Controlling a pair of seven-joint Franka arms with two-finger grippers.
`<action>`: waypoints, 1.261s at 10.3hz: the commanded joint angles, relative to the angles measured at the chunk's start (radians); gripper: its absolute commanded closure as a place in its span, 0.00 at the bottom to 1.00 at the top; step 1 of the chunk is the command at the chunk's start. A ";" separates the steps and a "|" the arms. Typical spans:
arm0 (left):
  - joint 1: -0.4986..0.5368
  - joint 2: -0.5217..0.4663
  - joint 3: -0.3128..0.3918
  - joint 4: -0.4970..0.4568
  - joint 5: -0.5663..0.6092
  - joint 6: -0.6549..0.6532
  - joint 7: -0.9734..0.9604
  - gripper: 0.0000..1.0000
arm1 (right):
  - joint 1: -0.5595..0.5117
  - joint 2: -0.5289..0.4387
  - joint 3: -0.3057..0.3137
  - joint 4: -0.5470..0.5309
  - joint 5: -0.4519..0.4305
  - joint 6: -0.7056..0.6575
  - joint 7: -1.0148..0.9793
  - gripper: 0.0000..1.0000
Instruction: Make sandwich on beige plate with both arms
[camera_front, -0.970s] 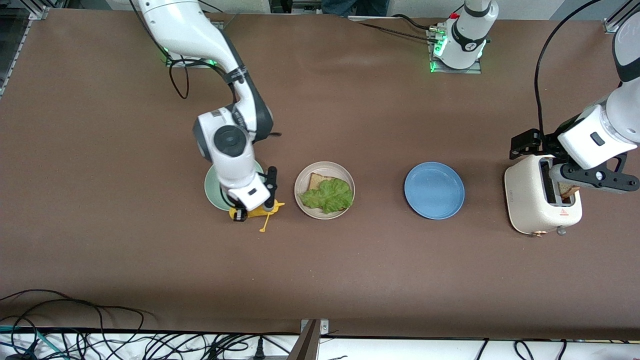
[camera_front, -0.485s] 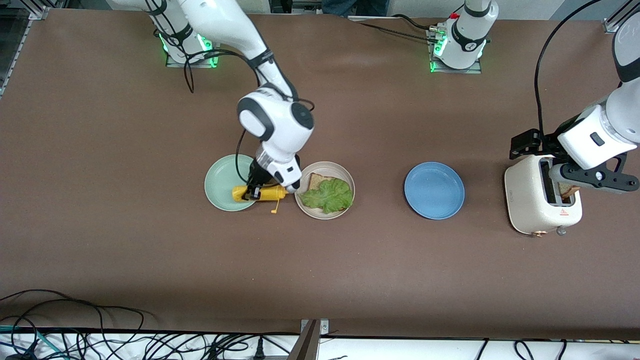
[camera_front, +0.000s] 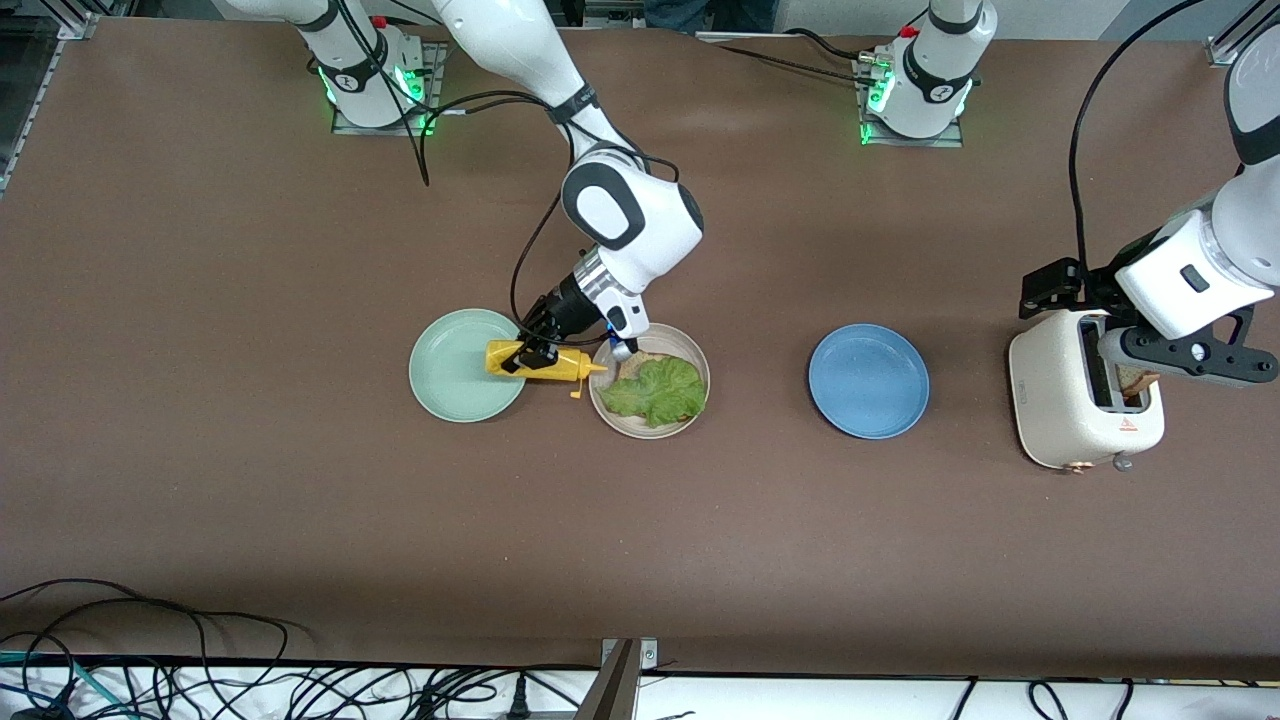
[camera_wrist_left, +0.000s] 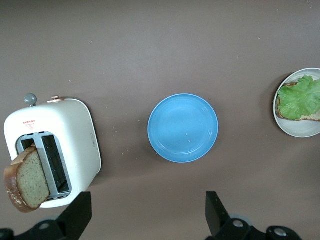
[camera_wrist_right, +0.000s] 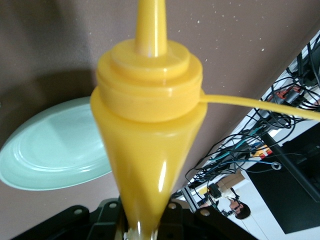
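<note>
The beige plate (camera_front: 604, 408) (camera_wrist_left: 299, 131) holds one bread slice (camera_front: 640, 359) with a green lettuce leaf (camera_front: 656, 388) (camera_wrist_left: 301, 96) on it. My right gripper (camera_front: 526, 355) (camera_wrist_right: 142, 222) is shut on a yellow squeeze bottle (camera_front: 545, 362) (camera_wrist_right: 150, 130). The bottle lies level in the air between the mint plate and the beige plate, with its nozzle at the beige plate's rim. A second bread slice (camera_front: 1138, 381) (camera_wrist_left: 27, 179) sticks out of the white toaster (camera_front: 1065, 405) (camera_wrist_left: 77, 140). My left gripper (camera_front: 1185, 360) (camera_wrist_left: 145, 220) hangs open and empty above the toaster.
A mint-green plate (camera_front: 450, 372) (camera_wrist_right: 50, 155) lies beside the beige plate toward the right arm's end. A blue plate (camera_front: 868, 381) (camera_wrist_left: 183, 128) lies between the beige plate and the toaster. Cables (camera_front: 200, 680) run along the table's edge nearest the front camera.
The right arm has swung the yellow bottle from the mint plate's near edge toward the beige plate, turning its nozzle that way. The left arm has not moved.
</note>
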 joint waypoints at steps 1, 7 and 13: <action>0.002 -0.012 -0.004 -0.005 0.021 -0.011 -0.005 0.00 | 0.011 0.028 -0.014 0.042 -0.027 -0.047 0.010 1.00; -0.001 -0.012 -0.004 -0.005 0.021 -0.011 -0.007 0.00 | -0.040 -0.042 -0.147 0.129 0.217 -0.065 -0.284 1.00; 0.025 -0.010 0.000 -0.005 0.021 -0.011 -0.002 0.00 | -0.213 -0.175 -0.268 0.095 0.656 -0.039 -0.564 1.00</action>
